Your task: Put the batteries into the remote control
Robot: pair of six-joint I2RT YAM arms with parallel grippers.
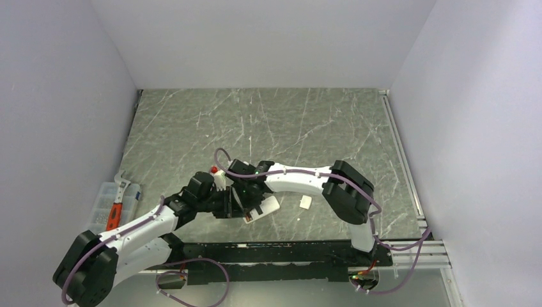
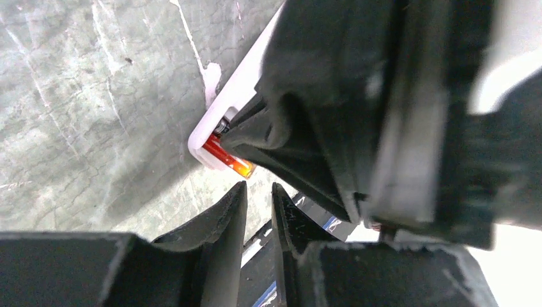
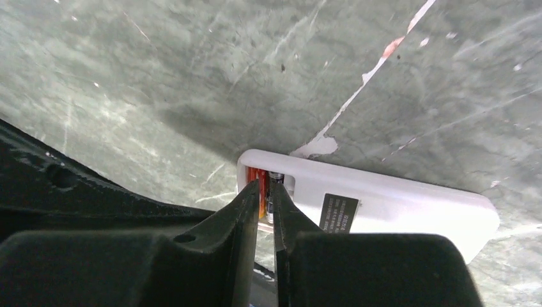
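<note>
Batteries (image 3: 256, 181) in the remote (image 3: 396, 204) are shown best by wrist views; left gripper (image 2: 259, 195) and right gripper (image 3: 266, 201) are held narrowly apart.

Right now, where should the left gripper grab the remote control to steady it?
Probably pinch the remote control across its long edges at the closed end, coming from above: it lies flat, back up, and the right gripper crowds the open battery bay.

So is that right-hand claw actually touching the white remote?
Touching. The left wrist view shows the right gripper's fingertip pressed into the open battery bay at the end of the remote control, no gap between them.
</note>
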